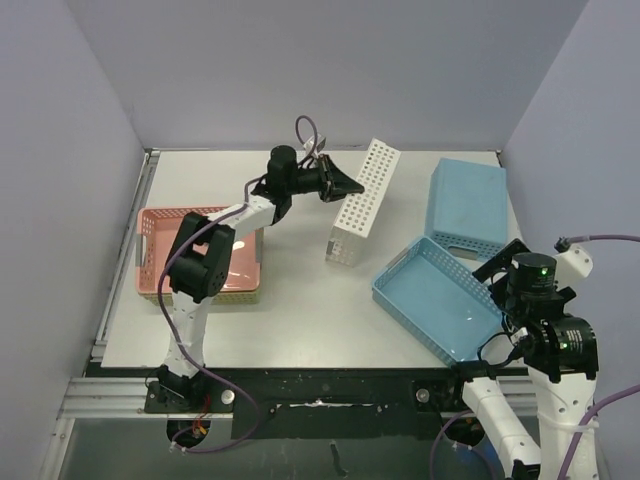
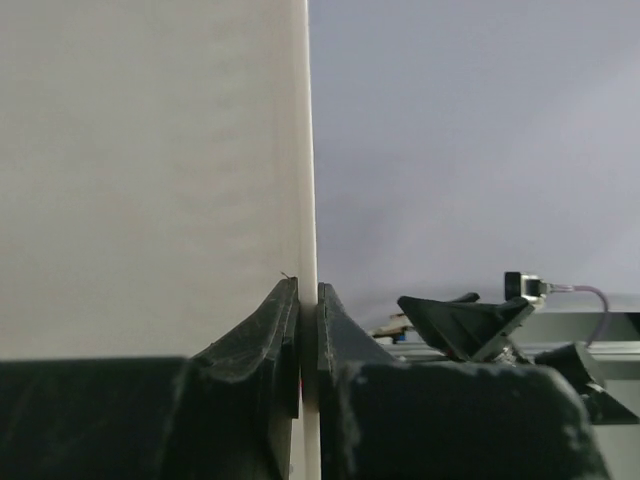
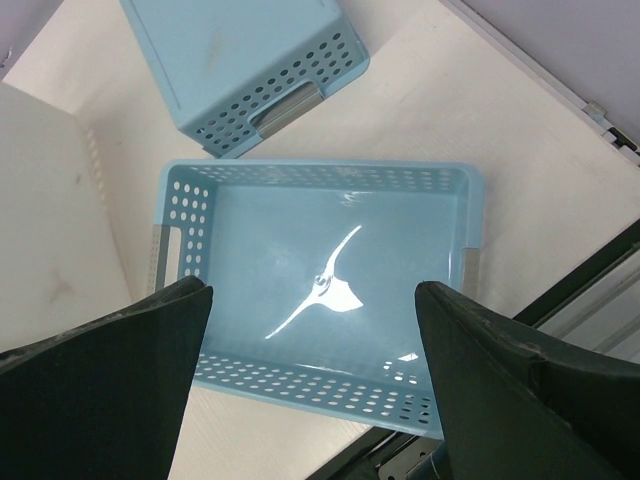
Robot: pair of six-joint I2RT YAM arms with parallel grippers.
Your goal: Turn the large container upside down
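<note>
A white perforated container (image 1: 362, 200) stands tipped up on one long side at the table's middle back, leaning to the right. My left gripper (image 1: 345, 187) is shut on its upper rim. In the left wrist view the two fingers (image 2: 280, 320) pinch the thin white wall (image 2: 150, 180) between them. My right gripper (image 1: 500, 268) is open and empty, hovering over an upright light blue basket (image 1: 400, 262). In the right wrist view its fingers (image 3: 150, 340) spread wide above that basket (image 3: 320, 180). The white container shows at that view's left edge (image 3: 50, 220).
A second light blue basket (image 1: 468, 207) lies upside down at the back right, also in the right wrist view (image 3: 240, 50). A pink basket (image 1: 150, 250) sits upright at the left under my left arm. The table's near edge is close in front of the blue basket.
</note>
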